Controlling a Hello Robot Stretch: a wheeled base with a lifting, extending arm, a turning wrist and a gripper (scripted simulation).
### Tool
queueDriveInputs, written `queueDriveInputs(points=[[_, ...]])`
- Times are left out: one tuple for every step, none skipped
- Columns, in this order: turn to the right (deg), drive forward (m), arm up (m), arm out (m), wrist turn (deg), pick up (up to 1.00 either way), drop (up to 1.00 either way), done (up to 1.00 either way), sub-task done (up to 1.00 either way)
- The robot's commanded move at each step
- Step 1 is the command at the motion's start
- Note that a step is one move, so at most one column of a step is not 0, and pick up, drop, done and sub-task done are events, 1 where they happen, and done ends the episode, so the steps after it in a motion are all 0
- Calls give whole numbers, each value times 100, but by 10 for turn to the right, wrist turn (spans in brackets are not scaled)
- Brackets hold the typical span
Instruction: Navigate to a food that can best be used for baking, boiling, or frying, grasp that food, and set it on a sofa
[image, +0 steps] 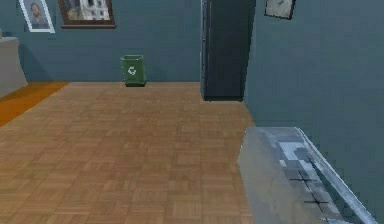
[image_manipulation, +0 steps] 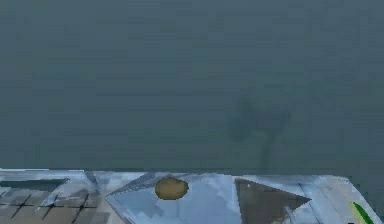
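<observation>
Fingers' state cannot be told. At six o'clock in the arm side view a brown oval lump, probably the food wanted, lies on a patterned top. Being round, it could roll toward the wall if nudged. At five o'clock a green sliver is cut off, unidentifiable

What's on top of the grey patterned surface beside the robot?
A round brown-yellow lump, perhaps a potato, lies on the patterned surface, with a thin green thing at its right end. The lump's underside is hidden.
</observation>
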Motion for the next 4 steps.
queueDriveInputs(points=[[0, 0, 26, 0, 0, 0, 0, 0, 0], [0, 0, 0, 26, 0, 0, 0, 0, 0], [0, 0, 0, 0, 450, 0, 0, 0, 0], [0, 0, 0, 0, 450, 0, 0, 0, 0]])
